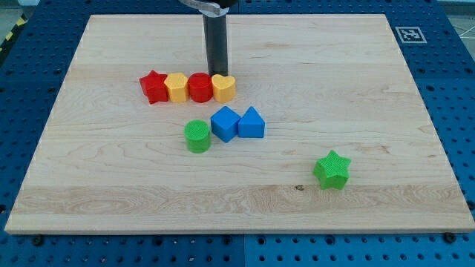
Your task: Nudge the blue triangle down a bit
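My tip [217, 72] sits on the wooden bench [371, 89], just behind a row of four blocks. It is right at the top edge of the row, between the red round block [200, 87] and the yellow heart block [224, 88]. It looks like it touches them, but I cannot tell for sure. There is no hand on this arm, only the dark rod, so nothing is held.

The row goes like this, from the view's left: a red star [154, 87], a yellow block [176, 87], the red round block, then the yellow heart. They sit side by side, touching.

The blue triangle [251, 123] is lower down and a little toward the view's right of my tip. It touches a blue cube [225, 123] on its left side. A green round block [197, 136] sits just beside the cube, toward the view's bottom left.

A green star [332, 170] sits alone, well apart, toward the view's bottom right.
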